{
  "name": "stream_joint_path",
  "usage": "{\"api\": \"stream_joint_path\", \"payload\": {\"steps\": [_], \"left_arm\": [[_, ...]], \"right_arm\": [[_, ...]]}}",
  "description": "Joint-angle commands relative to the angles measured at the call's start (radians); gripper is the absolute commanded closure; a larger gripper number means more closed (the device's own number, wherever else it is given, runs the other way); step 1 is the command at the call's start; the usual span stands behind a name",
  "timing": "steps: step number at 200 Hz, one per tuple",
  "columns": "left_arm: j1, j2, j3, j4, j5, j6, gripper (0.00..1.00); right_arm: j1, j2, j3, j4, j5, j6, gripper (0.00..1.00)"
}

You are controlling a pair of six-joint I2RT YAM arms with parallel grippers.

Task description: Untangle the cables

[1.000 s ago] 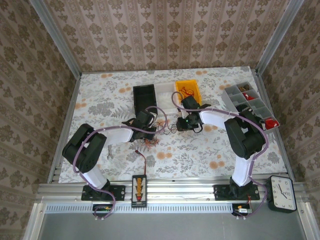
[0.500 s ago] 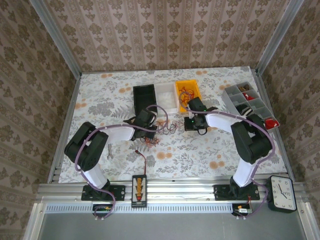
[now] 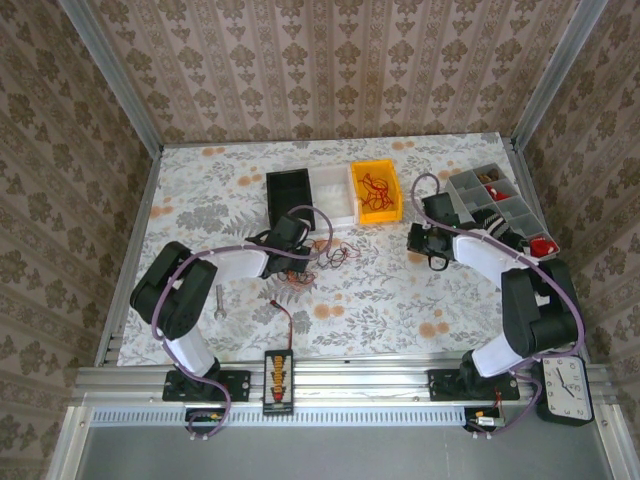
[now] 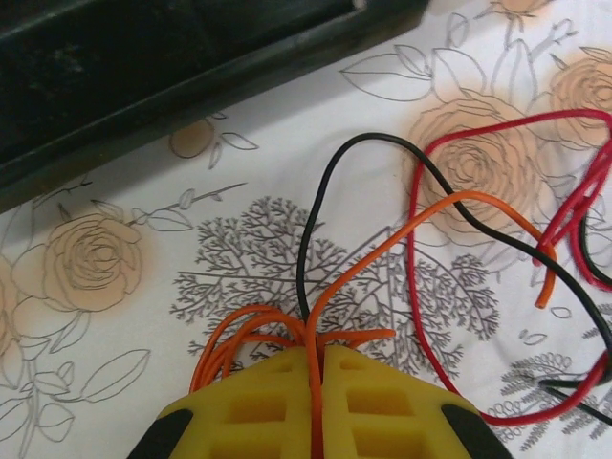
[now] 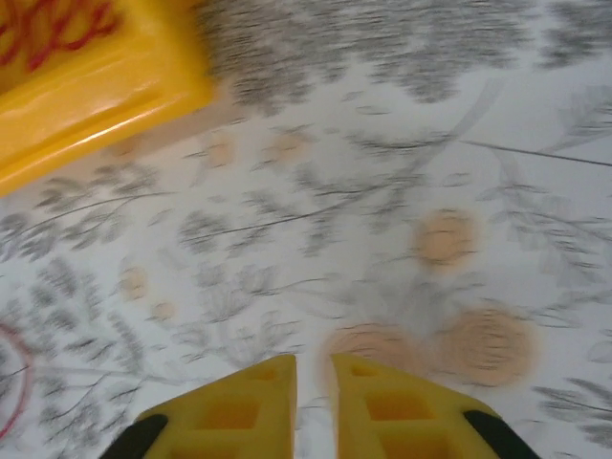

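Observation:
The cables [image 3: 328, 256] lie as a loose tangle of red, orange and black wires on the flowered tablecloth at mid-table. My left gripper [image 3: 303, 252] sits at the tangle's left side. In the left wrist view its yellow fingers [image 4: 382, 402] are shut on an orange cable [image 4: 402, 234], where several orange loops bunch up. A black cable [image 4: 316, 210] runs in at the same spot, and a red cable [image 4: 413, 287] curls to the right. My right gripper [image 3: 413, 241] is apart from the tangle, to its right. Its jaws [image 5: 314, 361] stand slightly open over bare cloth, holding nothing.
A black tray [image 3: 290, 195], a white tray [image 3: 333, 190] and a yellow bin [image 3: 375, 190] with red wires stand at the back centre; the bin [image 5: 86, 86] shows in the right wrist view. A grey compartment box [image 3: 495, 205] is far right. A red-and-black lead [image 3: 287, 322] runs to the front edge.
My right arm has swung to the right, away from the tangle and toward the compartment box. The left gripper has stayed at the tangle, still shut.

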Motion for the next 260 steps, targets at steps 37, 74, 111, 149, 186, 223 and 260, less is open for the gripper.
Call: {"api": "stream_joint_path", "payload": {"steps": [37,74,111,149,186,223,260], "left_arm": [[-0.022,0.037,0.040,-0.042,0.042,0.046,1.00],[-0.021,0.028,0.030,-0.048,0.041,0.043,1.00],[-0.021,0.033,0.027,-0.044,0.043,0.039,1.00],[-0.021,0.044,0.029,-0.041,0.044,0.037,1.00],[-0.020,0.048,0.030,-0.039,0.047,0.038,1.00],[-0.019,0.046,0.025,-0.037,0.046,0.037,1.00],[-0.019,0.048,0.022,-0.036,0.044,0.034,1.00]], "right_arm": [[0.254,0.212,0.228,-0.060,-0.168,-0.181,0.52],[0.328,0.300,0.299,-0.111,-0.148,-0.244,0.54],[0.334,0.292,0.300,-0.128,-0.107,-0.268,0.58],[0.337,0.293,0.314,-0.161,-0.089,-0.305,0.58],[0.363,0.325,0.350,-0.190,-0.045,-0.351,0.57],[0.392,0.358,0.394,-0.215,-0.007,-0.393,0.57],[0.398,0.384,0.409,-0.229,0.029,-0.415,0.57]]}}
